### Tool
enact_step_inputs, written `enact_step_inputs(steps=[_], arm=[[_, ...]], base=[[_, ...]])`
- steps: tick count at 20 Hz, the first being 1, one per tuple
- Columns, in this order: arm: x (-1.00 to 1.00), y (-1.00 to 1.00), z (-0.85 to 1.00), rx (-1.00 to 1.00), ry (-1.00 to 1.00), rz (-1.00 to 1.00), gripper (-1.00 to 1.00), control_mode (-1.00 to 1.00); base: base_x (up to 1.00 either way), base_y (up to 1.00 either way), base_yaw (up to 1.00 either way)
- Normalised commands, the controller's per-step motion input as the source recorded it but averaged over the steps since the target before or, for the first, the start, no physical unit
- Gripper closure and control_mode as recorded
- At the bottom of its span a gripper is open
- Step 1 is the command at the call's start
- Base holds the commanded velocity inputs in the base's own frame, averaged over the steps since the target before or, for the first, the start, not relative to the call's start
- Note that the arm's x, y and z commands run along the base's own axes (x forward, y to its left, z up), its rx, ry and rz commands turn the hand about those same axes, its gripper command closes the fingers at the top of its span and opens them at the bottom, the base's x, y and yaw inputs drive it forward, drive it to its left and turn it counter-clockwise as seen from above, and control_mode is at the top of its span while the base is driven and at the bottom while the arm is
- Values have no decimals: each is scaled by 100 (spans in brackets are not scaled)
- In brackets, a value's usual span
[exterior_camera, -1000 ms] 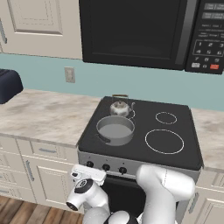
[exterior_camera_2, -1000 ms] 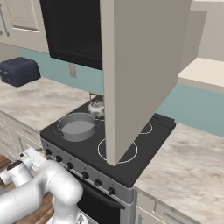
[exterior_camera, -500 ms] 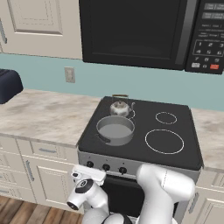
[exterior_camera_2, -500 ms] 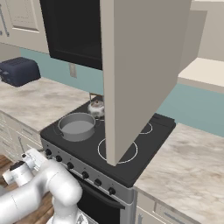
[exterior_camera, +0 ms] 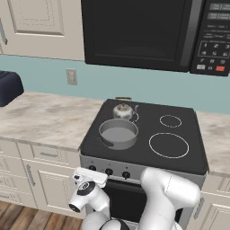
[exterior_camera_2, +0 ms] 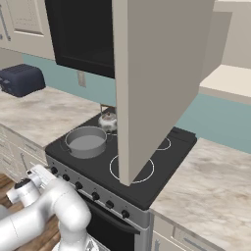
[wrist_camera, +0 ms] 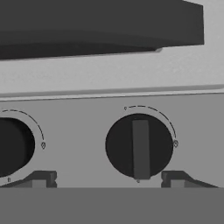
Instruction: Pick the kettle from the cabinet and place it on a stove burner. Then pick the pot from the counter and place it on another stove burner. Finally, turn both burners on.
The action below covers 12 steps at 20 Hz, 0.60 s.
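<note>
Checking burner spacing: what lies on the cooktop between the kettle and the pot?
Nothing: kettle stands right behind pot, no thing between them, in the left base view.

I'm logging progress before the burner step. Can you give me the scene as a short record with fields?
kettle: on the rear left burner of the cooktop
pot: on the front left burner, just in front of the kettle
end effector: open, low at the stove front, facing a knob
knob: dark round dial with an upright bar, beyond the fingertips, nearer the right one
right burners: two white rings, nothing on them
</note>
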Motion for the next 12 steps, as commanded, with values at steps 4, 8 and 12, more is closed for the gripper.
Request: enact_step_inputs(steps=[4,8,12], arm=[[14,2,-17,-1,0,0,-100,-100],[16,6,-18,-1,0,0,-100,-100],[5,1,-27,0,0,0,-100,-100]], base=[[0,0,0],[0,0,0],[0,0,0]])
